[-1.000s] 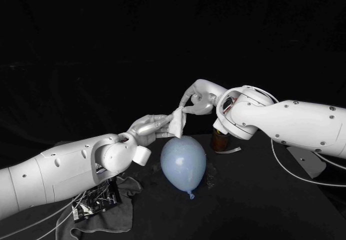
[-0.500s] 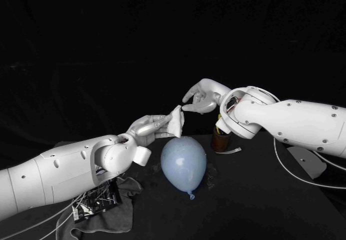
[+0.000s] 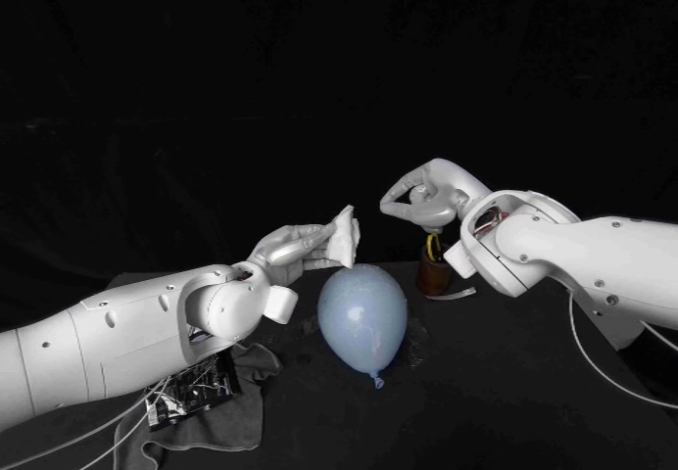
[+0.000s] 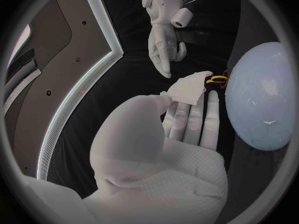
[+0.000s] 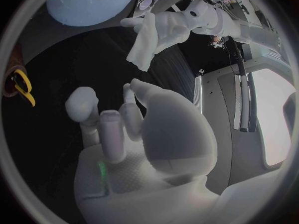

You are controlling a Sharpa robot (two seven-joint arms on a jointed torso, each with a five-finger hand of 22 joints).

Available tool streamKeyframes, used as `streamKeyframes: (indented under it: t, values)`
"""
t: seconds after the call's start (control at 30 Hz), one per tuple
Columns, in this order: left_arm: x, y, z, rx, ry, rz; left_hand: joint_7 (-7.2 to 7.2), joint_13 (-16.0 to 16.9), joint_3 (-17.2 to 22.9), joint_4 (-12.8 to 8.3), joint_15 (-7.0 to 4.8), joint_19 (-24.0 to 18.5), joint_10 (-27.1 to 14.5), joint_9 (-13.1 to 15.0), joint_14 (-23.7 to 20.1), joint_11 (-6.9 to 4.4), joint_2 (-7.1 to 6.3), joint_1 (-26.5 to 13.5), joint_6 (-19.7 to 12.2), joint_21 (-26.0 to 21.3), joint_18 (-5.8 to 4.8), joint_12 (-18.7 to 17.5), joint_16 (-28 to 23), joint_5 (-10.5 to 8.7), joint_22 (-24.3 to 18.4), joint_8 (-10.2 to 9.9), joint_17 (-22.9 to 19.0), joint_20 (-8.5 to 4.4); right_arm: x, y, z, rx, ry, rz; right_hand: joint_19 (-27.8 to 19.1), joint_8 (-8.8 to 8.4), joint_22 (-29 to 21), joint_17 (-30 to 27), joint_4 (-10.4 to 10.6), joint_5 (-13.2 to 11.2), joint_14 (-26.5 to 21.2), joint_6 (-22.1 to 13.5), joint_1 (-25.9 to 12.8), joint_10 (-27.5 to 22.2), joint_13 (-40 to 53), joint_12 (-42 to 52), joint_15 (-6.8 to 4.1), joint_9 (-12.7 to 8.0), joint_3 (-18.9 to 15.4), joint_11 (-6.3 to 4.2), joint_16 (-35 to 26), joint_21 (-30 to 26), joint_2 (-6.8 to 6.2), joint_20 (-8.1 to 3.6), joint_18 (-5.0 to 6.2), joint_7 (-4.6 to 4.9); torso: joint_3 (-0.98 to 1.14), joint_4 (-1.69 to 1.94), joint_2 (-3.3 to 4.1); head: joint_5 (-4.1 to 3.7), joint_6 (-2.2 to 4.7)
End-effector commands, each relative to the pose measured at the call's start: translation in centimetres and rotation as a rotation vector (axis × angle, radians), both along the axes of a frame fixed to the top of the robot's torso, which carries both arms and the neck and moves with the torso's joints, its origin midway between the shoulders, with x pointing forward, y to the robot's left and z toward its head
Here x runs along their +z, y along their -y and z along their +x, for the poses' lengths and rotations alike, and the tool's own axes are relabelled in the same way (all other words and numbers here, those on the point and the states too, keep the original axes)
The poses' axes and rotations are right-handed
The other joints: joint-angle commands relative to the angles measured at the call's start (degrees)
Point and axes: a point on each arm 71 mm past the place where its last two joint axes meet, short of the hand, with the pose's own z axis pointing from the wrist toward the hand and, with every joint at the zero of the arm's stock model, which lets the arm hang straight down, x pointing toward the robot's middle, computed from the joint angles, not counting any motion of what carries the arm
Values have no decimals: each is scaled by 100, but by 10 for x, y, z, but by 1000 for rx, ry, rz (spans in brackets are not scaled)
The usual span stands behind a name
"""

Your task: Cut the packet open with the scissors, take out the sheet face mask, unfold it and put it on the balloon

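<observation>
My left hand [image 3: 300, 252] pinches the folded white sheet mask [image 3: 341, 239] above the table, just up and left of the pale blue balloon [image 3: 362, 315]. The balloon lies on the table with its knot toward me. My right hand [image 3: 428, 197] hangs in the air to the right of the mask, clear of it, with loosely bent fingers that hold nothing. The left wrist view shows the mask [image 4: 188, 88] at my fingertips, the balloon [image 4: 261, 102] beside it and the right hand [image 4: 163, 45] beyond. In the right wrist view, the mask [image 5: 142, 47] dangles from the left hand [image 5: 171, 27].
A brown holder [image 3: 431, 275] with the yellow-handled scissors [image 4: 217, 79] stands behind and to the right of the balloon, under my right hand. The cut packet [image 3: 191, 392] lies on a grey cloth [image 3: 233, 416] at the front left, below my left arm.
My right hand has let go of the mask's corner and drawn away to the right and slightly up. The left hand still holds the mask in the same place.
</observation>
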Motion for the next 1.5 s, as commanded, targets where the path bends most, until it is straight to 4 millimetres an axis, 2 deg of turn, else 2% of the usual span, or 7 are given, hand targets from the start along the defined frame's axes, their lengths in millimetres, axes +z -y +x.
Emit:
streamKeyframes:
  t: [0.03,0.13,0.43,0.8,1.0,1.27,1.5]
  values:
    - [0,-1,0,46,-3,-7,9,7,57,-32,22,-37,-2,23,-36,29,-73,14,43,-1,16,-25,5,17,2,21,11,7,3,-2,-10,-17,68,79,186,40,814,1208,-53,52,449,58,37,194,683,282,-54,19,11,-25,115,331,34,-36,-83,-13,2,-5,1,23,-13]
    - [-1,-2,-1,62,-13,-5,8,8,84,-47,52,-127,-31,34,-167,39,-123,-10,63,-30,-50,-20,-6,18,-3,27,22,8,-4,-7,-20,-6,66,92,257,47,847,1344,-59,67,516,59,31,272,807,409,-64,24,9,-32,152,463,36,-50,-108,-20,4,-8,-6,32,-29]
    - [-2,1,-5,80,-25,-3,10,7,106,-74,73,-163,-84,40,-267,52,-164,-26,73,-23,-91,-19,18,19,5,26,46,5,-21,-33,-33,24,93,64,280,10,853,1397,-36,61,542,6,-55,306,870,470,-57,11,-47,-15,166,518,-39,-57,-117,4,-3,2,-2,33,-40]
    - [-1,5,-9,69,-30,-11,7,9,99,-102,82,-172,-114,47,-332,56,-215,-45,89,-10,-111,-9,62,17,12,33,78,2,-30,-49,-30,10,146,-15,185,-51,810,1314,32,-199,501,-29,-180,251,814,403,-28,-20,-159,18,144,396,-184,-38,-90,38,-4,5,-5,34,-50]
    - [-1,7,-11,64,-29,-14,6,10,94,-111,82,-169,-113,49,-340,55,-228,-48,91,-5,-112,-3,76,18,14,34,87,0,-33,-55,-27,4,180,-72,95,-102,774,1235,176,-267,459,-60,-338,190,745,324,4,-46,-338,53,122,282,-339,-10,-67,73,-2,2,-7,36,-61]
    - [0,9,-12,56,-28,-20,7,13,86,-118,80,-163,-106,50,-346,54,-237,-57,98,3,-113,7,99,18,17,37,101,-1,-36,-59,-27,4,211,-142,75,-96,770,1213,278,-270,446,-34,-396,166,720,293,6,-43,-477,51,115,273,-419,-3,-63,66,-1,1,-7,38,-63]
    - [1,10,-13,49,-27,-26,8,15,81,-118,79,-161,-103,50,-348,54,-240,-65,102,5,-114,12,110,17,18,38,108,-1,-38,-61,-27,9,219,-160,71,-92,768,1216,288,-270,447,-25,-388,168,723,295,5,-41,-492,48,115,270,-421,-3,-62,61,-1,1,-9,33,-61]
